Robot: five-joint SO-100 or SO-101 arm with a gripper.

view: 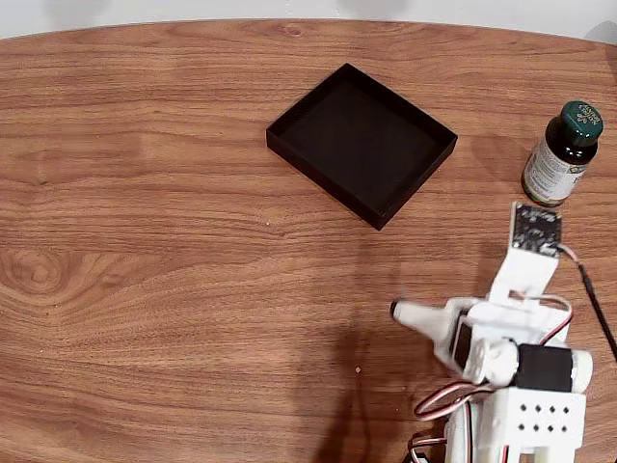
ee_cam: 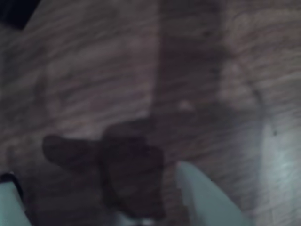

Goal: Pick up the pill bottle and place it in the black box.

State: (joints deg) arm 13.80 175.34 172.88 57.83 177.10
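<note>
A broad bench [view: 174, 289] of brown wood-grain laminate with a curved far edge carries everything in the fixed view. Near its middle, toward the top, lies the shallow matte black rectangular box [view: 362, 145] with low walls, turned at an angle so one corner points up the picture; its dark floor holds nothing. Well apart from it, at the right edge of the same view, stands the small dark brown pill bottle [view: 561, 154], upright on the bench, with a dark green screw cap and a white-and-green paper label wrapped round its body. The cap bears pale printed text and the label carries lines of print, but both are too small to read and no brand can be made out. The white plastic arm [view: 525, 357] with black motors and red, white and black wires sits at the lower right of the fixed view, folded low over the bench, a small dark circuit board at its upper end just below the bottle. The claw [view: 400, 311] reaches to the left in that view as a white tip ending in a dark cap, near neither the bottle nor the box; whether its fingers stand apart or together I cannot tell. The wrist view is blurred: it shows wood grain, a dark shadow across it, a pale finger [ee_cam: 207, 197] rising from the bottom edge, and a black corner at the top left.
</note>
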